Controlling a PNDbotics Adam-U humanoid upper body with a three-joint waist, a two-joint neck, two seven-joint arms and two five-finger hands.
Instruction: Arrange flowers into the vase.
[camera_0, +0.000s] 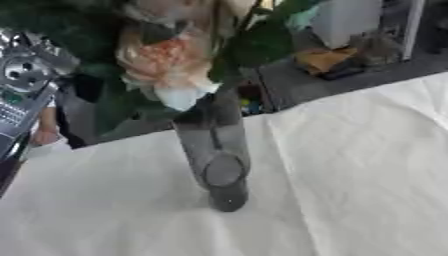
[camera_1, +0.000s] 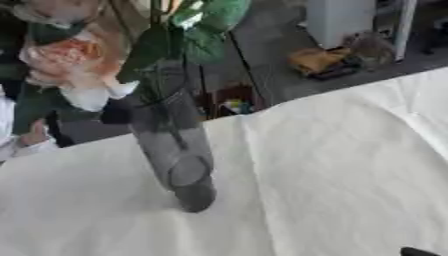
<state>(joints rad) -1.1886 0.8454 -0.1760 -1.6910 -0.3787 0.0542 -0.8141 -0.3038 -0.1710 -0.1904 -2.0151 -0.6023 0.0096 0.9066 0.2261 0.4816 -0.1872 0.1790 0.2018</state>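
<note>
A small black tip, perhaps part of the right robot hand (camera_1: 418, 251), shows at the bottom edge of the right eye view; whether it is open or closed I cannot tell. The white cloth-covered desk (camera_0: 350, 175) fills the near field, with a crease running down it. On it stands the tall clear glass cylinder vase (camera_0: 217, 155), seen from above so that its dark round base lies nearest and its mouth points away and up. Out of the mouth rise the flowers: a peach-and-white fabric bloom (camera_0: 166, 67) with broad dark green leaves (camera_0: 254, 45) around it, and a paler pinkish bloom (camera_0: 166, 10) higher at the top edge. At the left edge of the left eye view sits the silver and black left robot arm (camera_0: 26, 80); its hand is not visible, so its state cannot be told. Beyond the desk's far edge lie a dark floor, a yellowish-brown bundle (camera_0: 325, 59) and a white box-shaped unit (camera_0: 346, 20)
</note>
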